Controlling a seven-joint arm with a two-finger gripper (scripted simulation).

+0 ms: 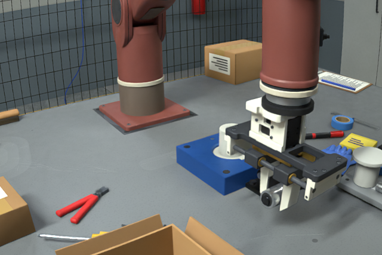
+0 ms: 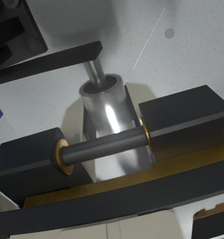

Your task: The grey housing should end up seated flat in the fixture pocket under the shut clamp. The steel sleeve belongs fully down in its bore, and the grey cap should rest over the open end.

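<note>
The steel grip of the clamp's handle lies on its side between my fingers, low over the grey table just in front of the blue fixture (image 1: 213, 163). The grey housing (image 1: 228, 143) stands in the fixture's round pocket, partly hidden behind my wrist. The black clamp arm (image 2: 47, 62) reaches across the upper left of the wrist camera view; whether it is shut I cannot tell. The grey cap (image 1: 367, 165) stands on a metal tray to the right. My gripper (image 1: 279, 198) (image 2: 107, 124) is closed on the steel grip of the clamp's handle.
The metal tray (image 1: 364, 192) edge lies close on the right, with blue gloves (image 1: 339, 153), a yellow pad and blue tape (image 1: 342, 122) behind it. An open cardboard box (image 1: 154, 240) sits at the near edge. Red pliers (image 1: 81, 204) lie to the left.
</note>
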